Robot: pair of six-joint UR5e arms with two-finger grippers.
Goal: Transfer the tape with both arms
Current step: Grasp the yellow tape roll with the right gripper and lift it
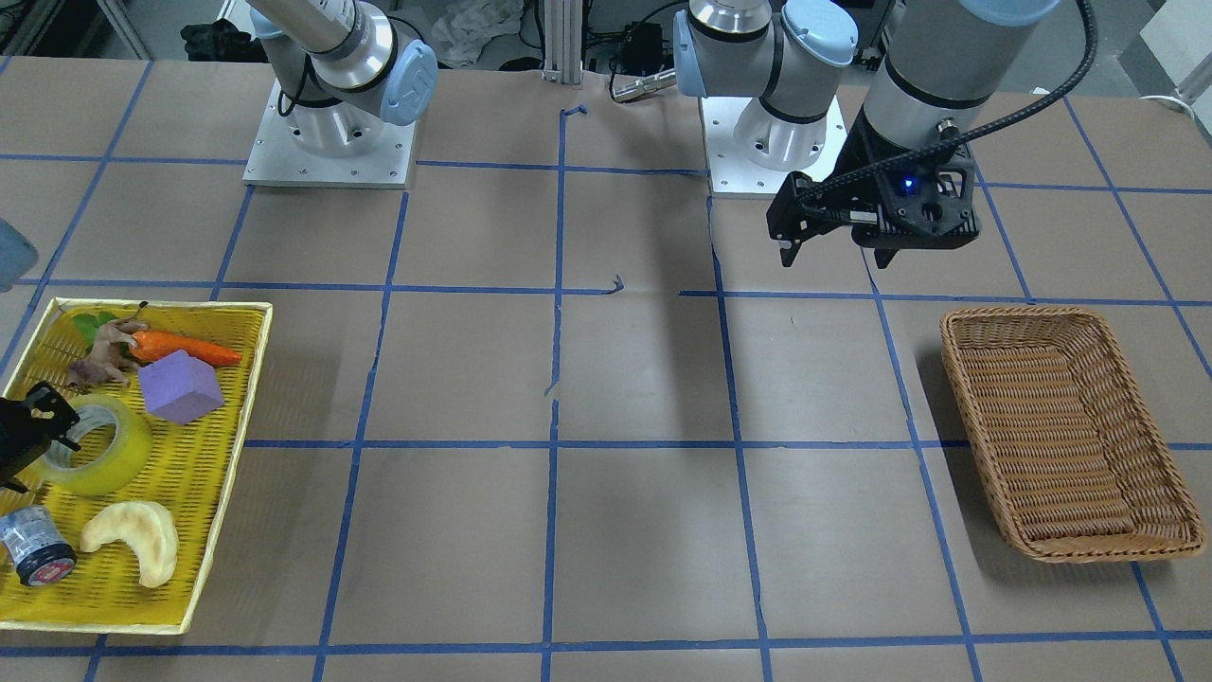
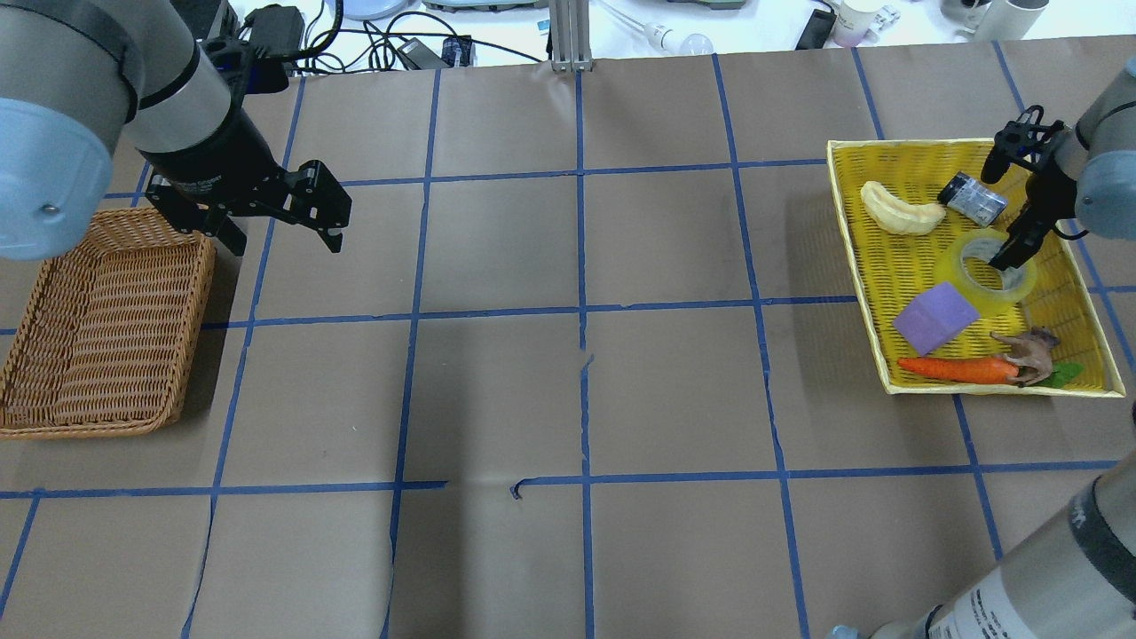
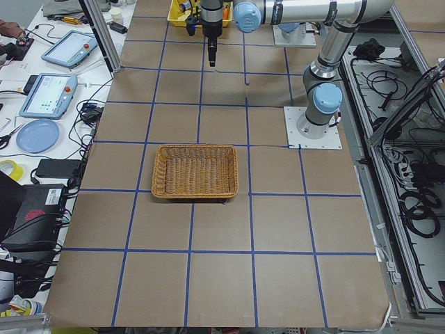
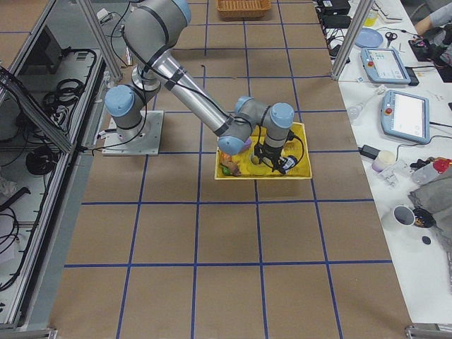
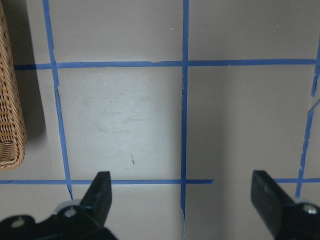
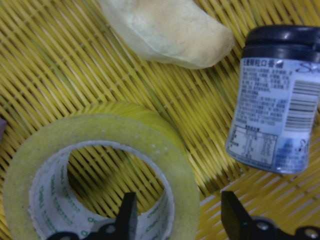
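The tape (image 1: 133,445), a yellow translucent roll with a pale core, lies flat in the yellow tray (image 1: 218,530). It also shows in the overhead view (image 2: 963,266) and close up in the right wrist view (image 6: 100,125). My right gripper (image 6: 177,215) is open and low over the roll, with one finger inside the core and the other outside its wall; it also shows in the overhead view (image 2: 1012,253). My left gripper (image 2: 284,235) is open and empty, hovering above the table beside the wicker basket (image 2: 98,337). Its fingers (image 5: 102,192) are spread wide.
In the tray lie a purple block (image 1: 180,386), a carrot (image 1: 189,350), a brown toy figure (image 1: 104,355), a bread piece (image 1: 133,540) and a dark jar with a red end (image 1: 33,549) close to the tape. The wicker basket (image 1: 1070,426) holds nothing.
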